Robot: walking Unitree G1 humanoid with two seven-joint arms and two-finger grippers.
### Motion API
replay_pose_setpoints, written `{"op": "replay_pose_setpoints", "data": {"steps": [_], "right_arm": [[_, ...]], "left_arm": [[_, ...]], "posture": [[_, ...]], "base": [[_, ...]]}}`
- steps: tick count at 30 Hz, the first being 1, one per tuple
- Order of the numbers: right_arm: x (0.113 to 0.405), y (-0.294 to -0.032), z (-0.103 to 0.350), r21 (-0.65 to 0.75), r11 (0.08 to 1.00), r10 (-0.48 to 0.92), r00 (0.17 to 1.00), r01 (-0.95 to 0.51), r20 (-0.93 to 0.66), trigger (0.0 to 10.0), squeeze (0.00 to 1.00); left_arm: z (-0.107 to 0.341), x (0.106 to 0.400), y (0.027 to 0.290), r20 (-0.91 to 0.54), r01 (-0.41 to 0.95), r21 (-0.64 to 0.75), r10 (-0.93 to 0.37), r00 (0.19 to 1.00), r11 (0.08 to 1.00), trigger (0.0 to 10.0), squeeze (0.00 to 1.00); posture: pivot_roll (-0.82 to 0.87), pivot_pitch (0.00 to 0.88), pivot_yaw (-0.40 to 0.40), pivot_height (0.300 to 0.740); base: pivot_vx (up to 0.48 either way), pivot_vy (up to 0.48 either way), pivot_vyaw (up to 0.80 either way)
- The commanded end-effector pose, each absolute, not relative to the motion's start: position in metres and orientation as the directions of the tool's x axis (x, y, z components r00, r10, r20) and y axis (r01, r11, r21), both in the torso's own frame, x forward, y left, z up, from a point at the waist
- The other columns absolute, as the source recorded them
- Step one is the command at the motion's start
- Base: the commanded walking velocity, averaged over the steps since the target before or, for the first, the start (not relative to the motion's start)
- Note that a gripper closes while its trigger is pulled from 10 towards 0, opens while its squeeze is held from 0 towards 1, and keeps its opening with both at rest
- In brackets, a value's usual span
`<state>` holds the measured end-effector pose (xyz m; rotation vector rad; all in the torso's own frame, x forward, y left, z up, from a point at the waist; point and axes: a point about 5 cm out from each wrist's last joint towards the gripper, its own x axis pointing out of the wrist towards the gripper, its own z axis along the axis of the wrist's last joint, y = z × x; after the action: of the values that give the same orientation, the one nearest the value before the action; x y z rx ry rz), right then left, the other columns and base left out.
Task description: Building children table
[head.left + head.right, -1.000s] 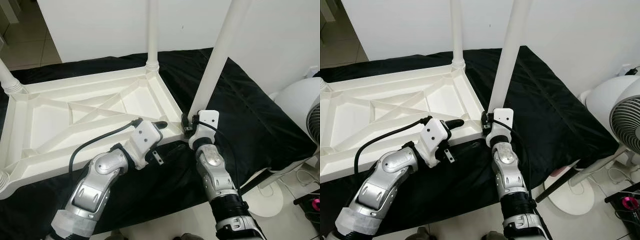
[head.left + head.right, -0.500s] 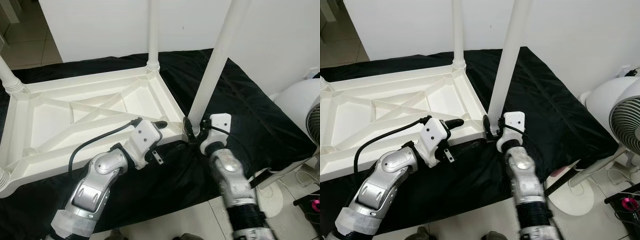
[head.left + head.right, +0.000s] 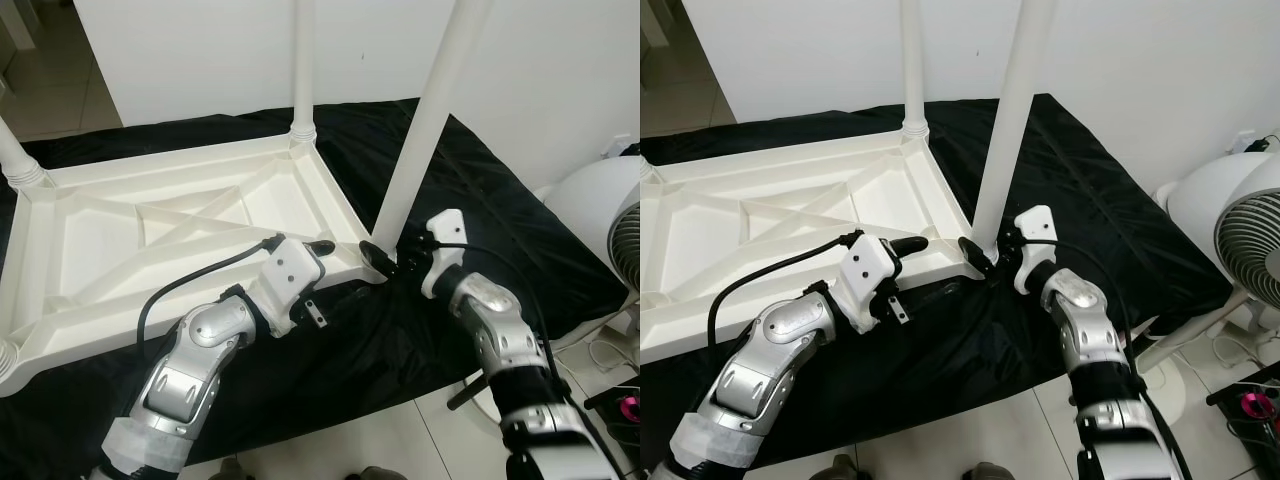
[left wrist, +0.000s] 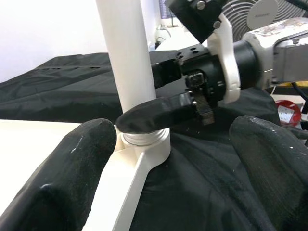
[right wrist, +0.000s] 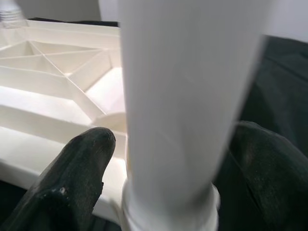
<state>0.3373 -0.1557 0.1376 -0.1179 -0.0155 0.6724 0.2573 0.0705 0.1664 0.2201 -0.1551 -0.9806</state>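
In the left eye view, the upturned white plastic tabletop lies centre-left on a black cloth, legs standing in its corners. In the left wrist view, the right gripper is open around the near white tubular leg, apparently still being tightened. The left gripper rests open at the tabletop's edge.

One white tabletop lies upside down. Four white table legs stand up from it: one at the far corner, one at the near right corner, one at the left edge, and one at the lower left. There is one black cloth, one white fan, and two grippers: the left gripper and the right gripper.
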Motion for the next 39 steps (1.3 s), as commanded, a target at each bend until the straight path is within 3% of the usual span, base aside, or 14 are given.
{"op": "replay_pose_setpoints", "data": {"steps": [1, 10, 11, 12, 20, 21, 22, 27, 29, 39], "right_arm": [[0.342, -0.154, 0.136, -0.130, 0.756, 0.641, 0.766, -0.642, -0.051, 10.0, 0.00], [0.354, -0.147, 0.138, -0.150, 0.718, 0.675, 0.732, -0.680, -0.086, 10.0, 0.00], [0.355, -0.147, 0.137, -0.168, 0.710, 0.678, 0.728, -0.684, -0.099, 3.1, 0.00], [0.355, -0.147, 0.136, -0.172, 0.700, 0.686, 0.720, -0.693, -0.108, 0.0, 0.00], [0.351, -0.153, 0.127, -0.173, 0.700, 0.684, 0.720, -0.693, -0.118, 0.0, 0.00], [0.351, -0.154, 0.126, -0.162, 0.710, 0.677, 0.727, -0.685, -0.109, 8.7, 0.00], [0.350, -0.155, 0.125, -0.155, 0.718, 0.671, 0.734, -0.678, -0.101, 10.0, 0.00], [0.349, -0.156, 0.125, -0.140, 0.743, 0.651, 0.755, -0.655, -0.077, 10.0, 0.00], [0.352, -0.157, 0.124, -0.143, 0.817, 0.555, 0.829, -0.558, -0.070, 10.0, 0.00], [0.350, -0.142, 0.126, -0.078, 0.908, 0.412, 0.911, -0.412, -0.020, 10.0, 0.00]], "left_arm": [[0.166, 0.258, 0.070, 0.027, 0.802, 0.255, -0.833, 0.553, 0.541, 10.0, 0.00], [0.167, 0.259, 0.071, 0.028, 0.797, 0.260, -0.830, 0.557, 0.545, 10.0, 0.00], [0.168, 0.259, 0.072, 0.029, 0.794, 0.261, -0.827, 0.561, 0.548, 10.0, 0.00], [0.169, 0.260, 0.072, 0.034, 0.789, 0.262, -0.823, 0.568, 0.555, 10.0, 0.00], [0.170, 0.260, 0.070, 0.043, 0.783, 0.262, -0.817, 0.575, 0.565, 10.0, 0.00], [0.170, 0.260, 0.071, 0.042, 0.782, 0.261, -0.816, 0.577, 0.566, 10.0, 0.00], [0.170, 0.261, 0.072, 0.041, 0.781, 0.262, -0.815, 0.578, 0.567, 10.0, 0.00], [0.170, 0.261, 0.073, 0.039, 0.781, 0.262, -0.815, 0.578, 0.567, 10.0, 0.00], [0.170, 0.261, 0.073, 0.035, 0.784, 0.262, -0.817, 0.575, 0.563, 10.0, 0.00], [0.171, 0.261, 0.071, 0.039, 0.789, 0.256, -0.821, 0.569, 0.559, 10.0, 0.00]], "posture": [[-0.05, 0.000, -0.005, 0.740], [-0.04, 0.000, -0.008, 0.740], [-0.03, 0.000, -0.010, 0.740], [-0.02, 0.000, -0.016, 0.740], [-0.03, 0.000, -0.010, 0.740], [-0.03, 0.000, -0.008, 0.740], [-0.03, 0.000, -0.005, 0.740], [-0.03, 0.001, -0.003, 0.740], [-0.04, 0.004, 0.005, 0.740], [-0.04, 0.007, 0.010, 0.740]], "base": [[0.000, 0.000, 0.00], [0.000, 0.000, 0.00], [0.000, 0.000, 0.00], [0.000, 0.000, 0.00], [0.000, 0.000, 0.00], [0.000, 0.000, 0.00], [0.000, 0.000, 0.00], [0.000, 0.000, 0.00], [0.000, 0.000, 0.00], [0.000, 0.000, 0.00]]}}
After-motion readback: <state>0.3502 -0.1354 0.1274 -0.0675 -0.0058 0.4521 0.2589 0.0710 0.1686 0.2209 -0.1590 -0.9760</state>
